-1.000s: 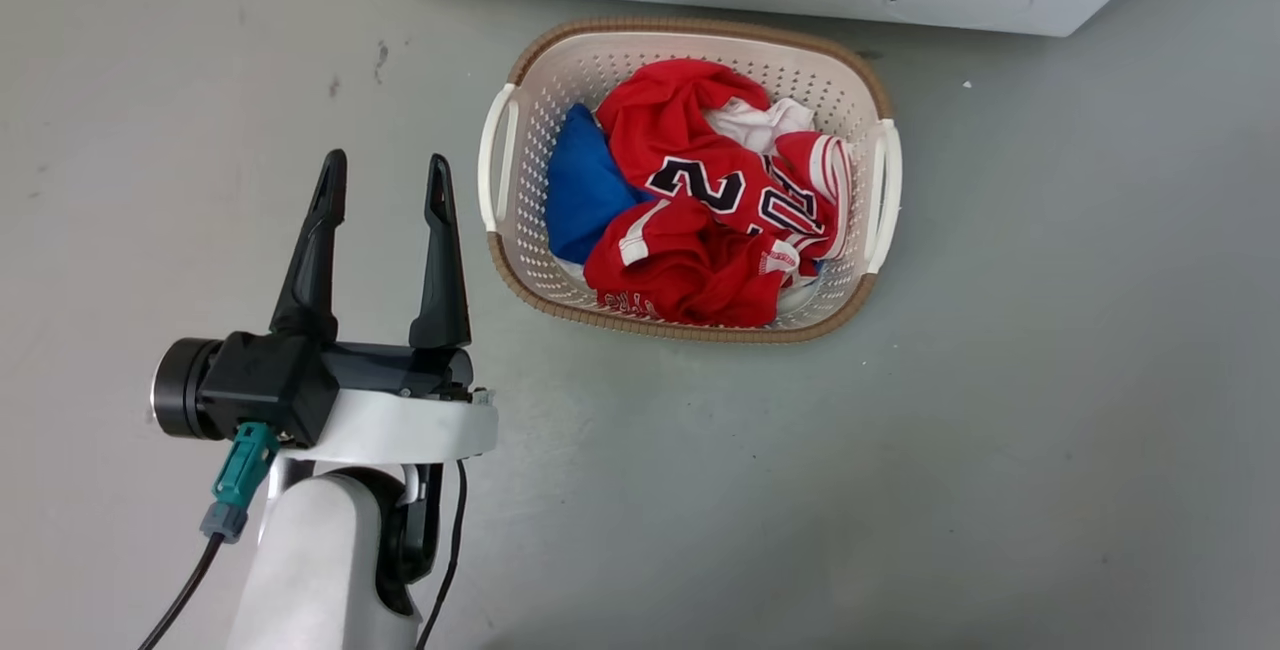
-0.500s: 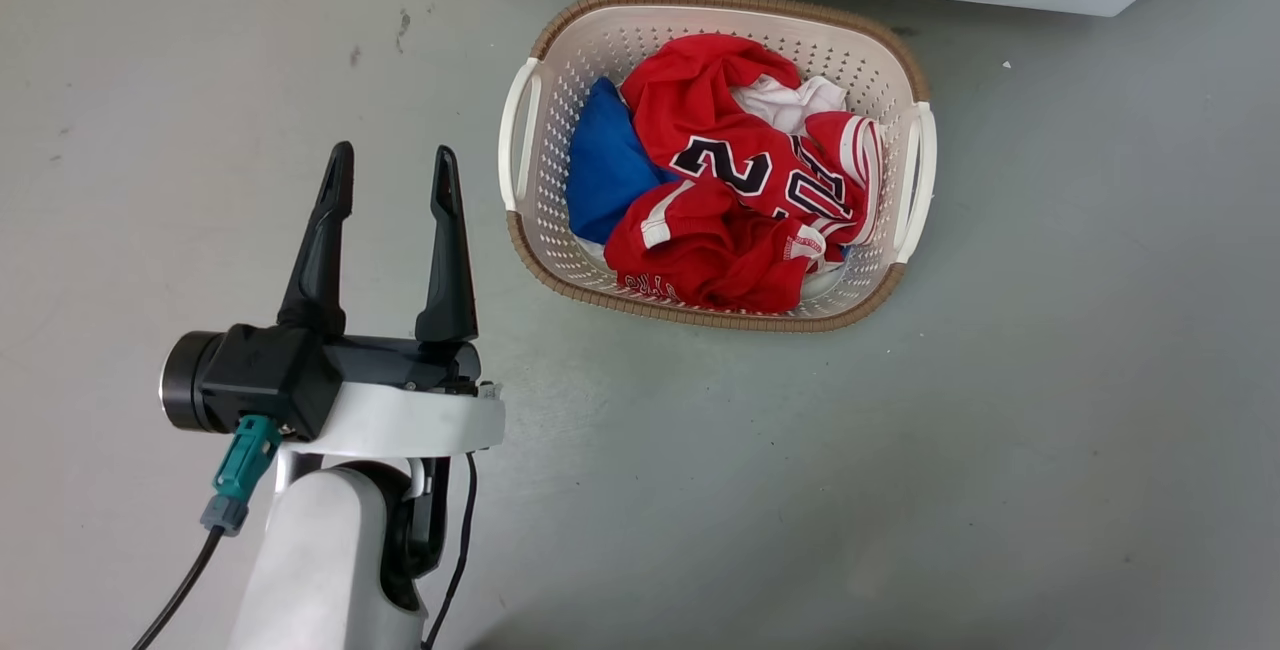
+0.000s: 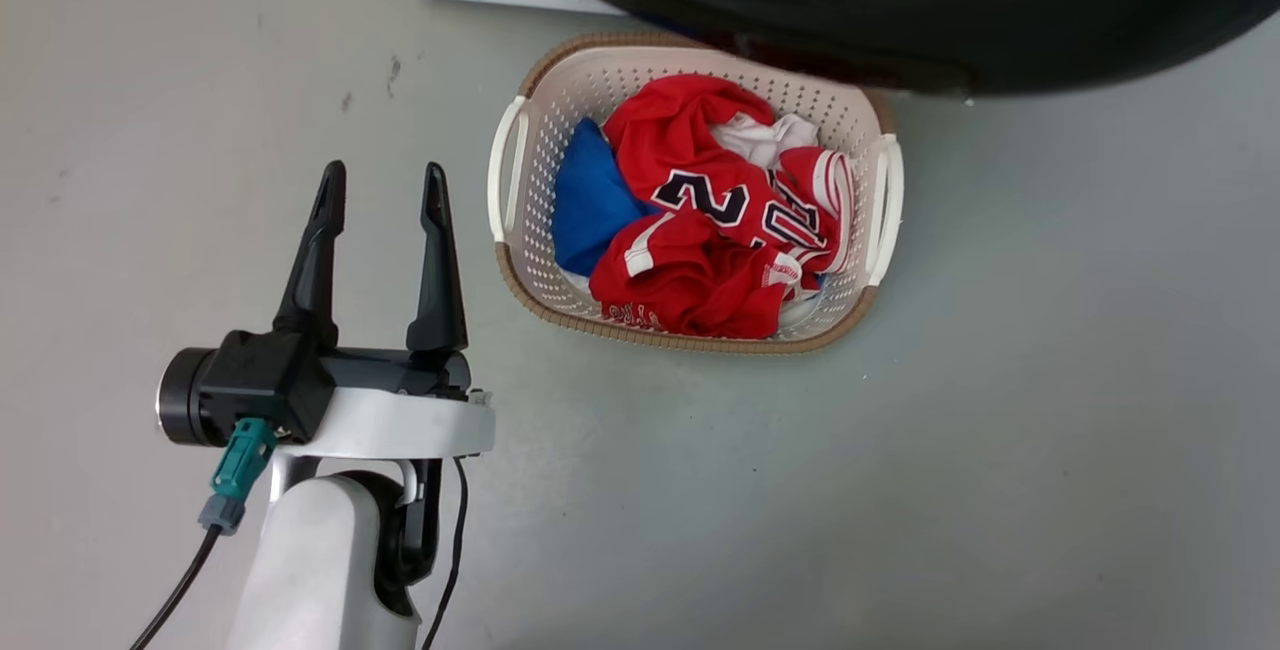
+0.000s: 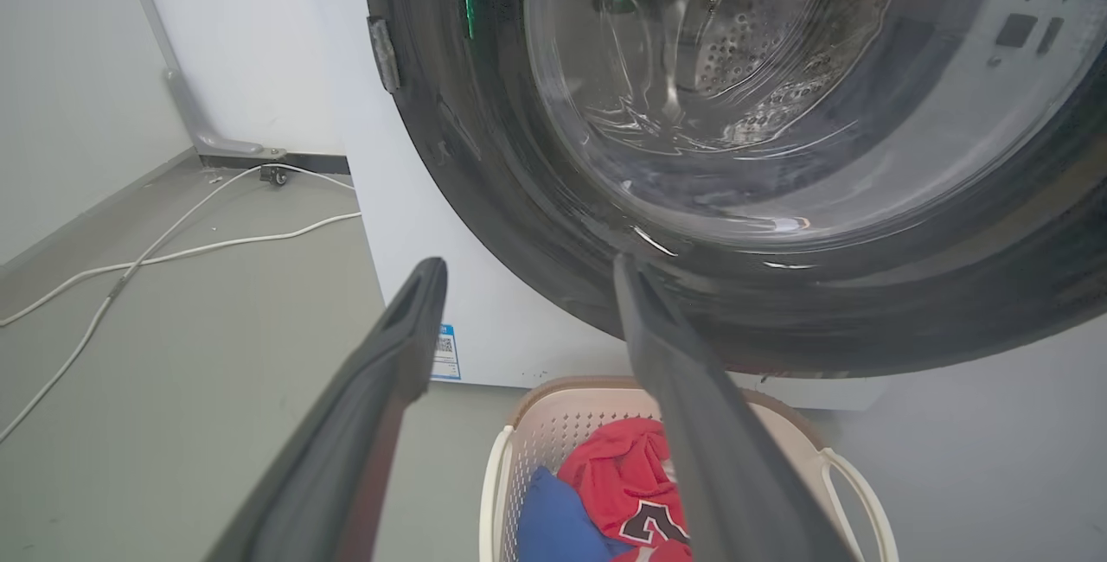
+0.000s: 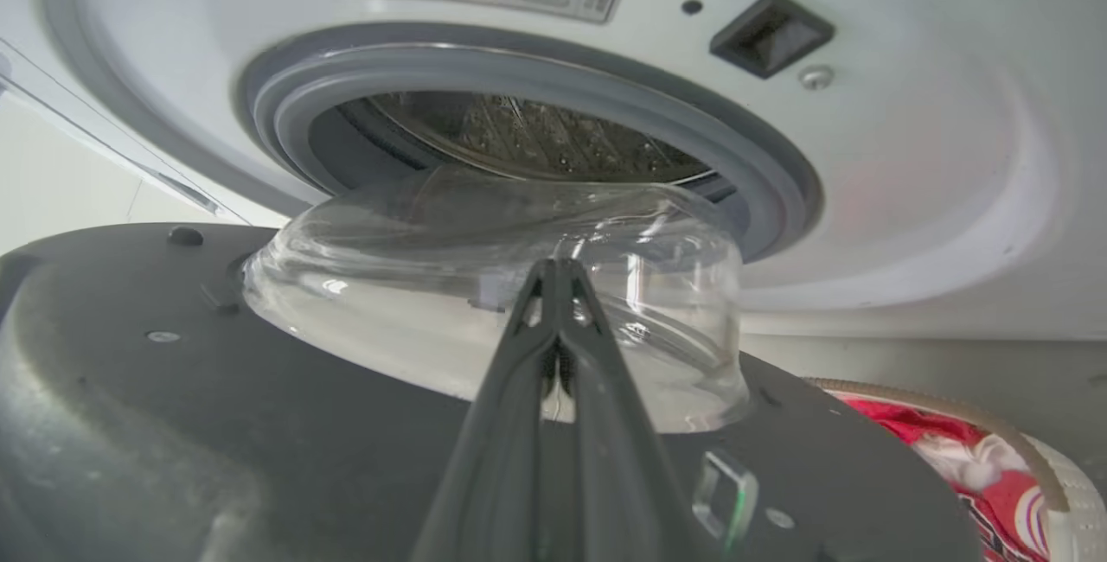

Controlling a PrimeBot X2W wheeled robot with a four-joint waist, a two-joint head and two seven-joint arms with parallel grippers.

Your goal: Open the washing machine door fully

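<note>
Washing machine door (image 5: 130, 424) stands ajar, inner face just beside right gripper (image 5: 553, 268), fingers together; left gripper (image 3: 383, 175), fingers apart, sits farther off.

Holds the left pincer (image 3: 383, 175) at eight o'clock in the head view, fingers spread apart and pointing toward twelve, above a pale forearm (image 3: 320, 570) at seven. Presses the right pincer (image 5: 554, 272) fully together, tips toward twelve in its wrist view.
</note>
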